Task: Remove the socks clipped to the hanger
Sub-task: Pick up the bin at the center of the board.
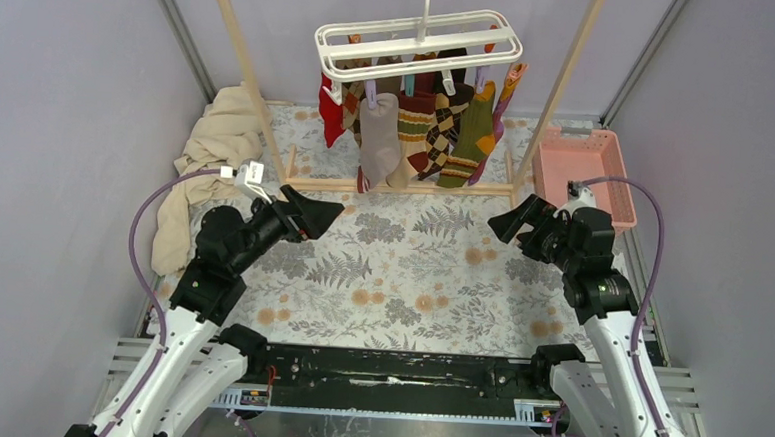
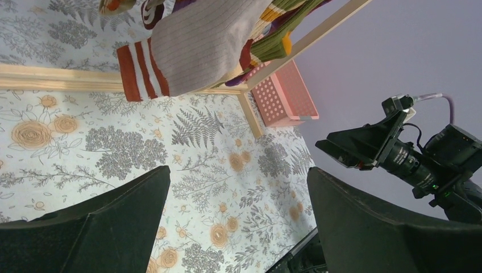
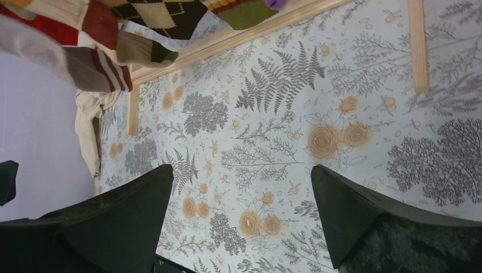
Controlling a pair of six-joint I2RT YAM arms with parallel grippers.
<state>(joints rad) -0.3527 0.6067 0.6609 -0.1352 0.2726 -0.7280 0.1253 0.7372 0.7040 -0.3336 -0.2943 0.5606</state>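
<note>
The white hanger (image 1: pixel 418 42) hangs by its hook from the metal rail at the back. Several socks (image 1: pixel 408 129) are clipped under it: red, beige, maroon, argyle and olive striped ones. My left gripper (image 1: pixel 329 215) hovers open in front of and below them, to the left. My right gripper (image 1: pixel 503 225) hovers open to the right, lower than it. In the left wrist view the gripper (image 2: pixel 239 170) holds nothing, and a beige sock with red stripes (image 2: pixel 193 45) hangs ahead. In the right wrist view the gripper (image 3: pixel 241 168) is also empty, with sock toes (image 3: pixel 85 62) at top left.
A wooden-post rack with a base bar (image 1: pixel 405 186) carries the rail. A beige cloth (image 1: pixel 212 149) lies heaped at the left post. A pink basket (image 1: pixel 586 169) stands at the right. A floral cloth (image 1: pixel 410 280) covers the table.
</note>
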